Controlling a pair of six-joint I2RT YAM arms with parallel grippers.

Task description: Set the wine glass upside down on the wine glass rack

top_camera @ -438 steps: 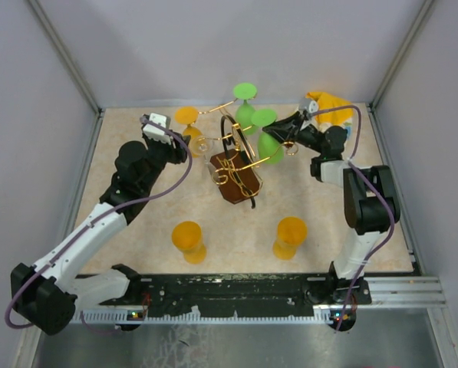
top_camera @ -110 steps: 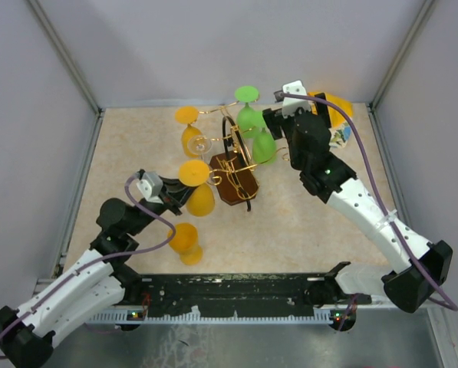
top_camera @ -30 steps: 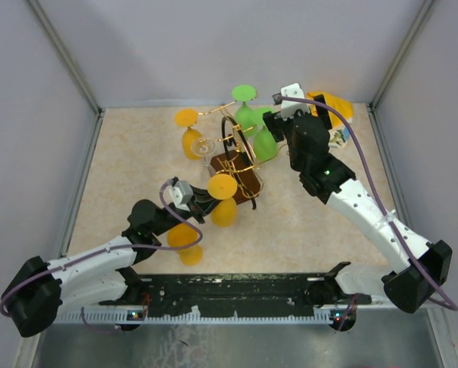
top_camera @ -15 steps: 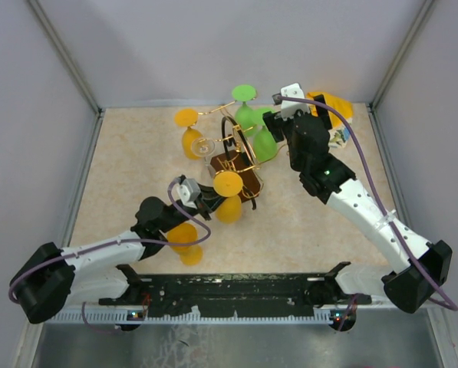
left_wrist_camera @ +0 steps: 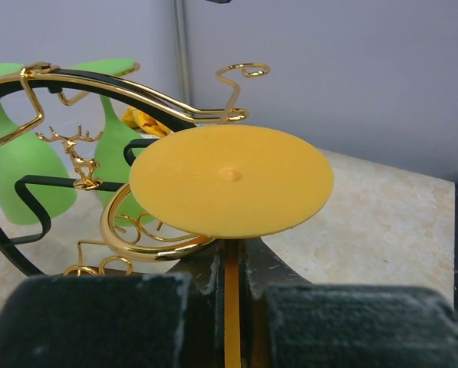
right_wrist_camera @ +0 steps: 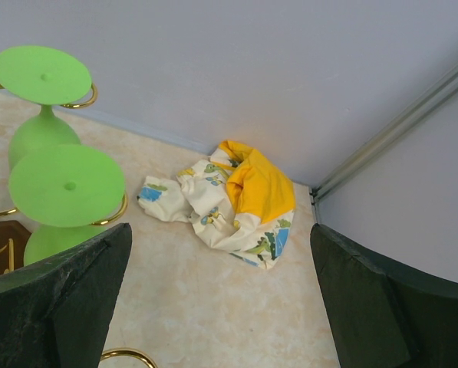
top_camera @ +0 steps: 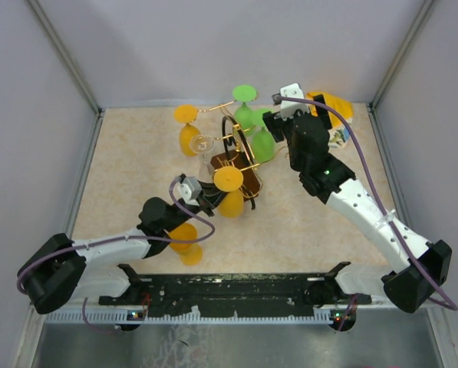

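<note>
An orange wine glass [top_camera: 230, 201] hangs upside down, its round foot [left_wrist_camera: 231, 180] on top, with my left gripper [top_camera: 207, 197] shut on its thin stem [left_wrist_camera: 233, 307]. It sits at the near side of the wine glass rack [top_camera: 230, 153], a gold wire stand on a dark brown base [top_camera: 248, 182]. A gold curl [left_wrist_camera: 140, 239] of the rack lies just under the foot's left edge. My right gripper [top_camera: 275, 123] stands open and empty behind the rack, beside two hanging green glasses [right_wrist_camera: 69, 184].
Another orange glass [top_camera: 187, 132] hangs on the rack's far left arm. A third orange glass [top_camera: 186, 241] stands on the table by my left arm. A crumpled yellow and white cloth [right_wrist_camera: 236, 199] lies in the back right corner. Walls enclose the table.
My left arm has carried the orange glass a little to the right, up against the rack. The right arm has risen and opened its gripper.
</note>
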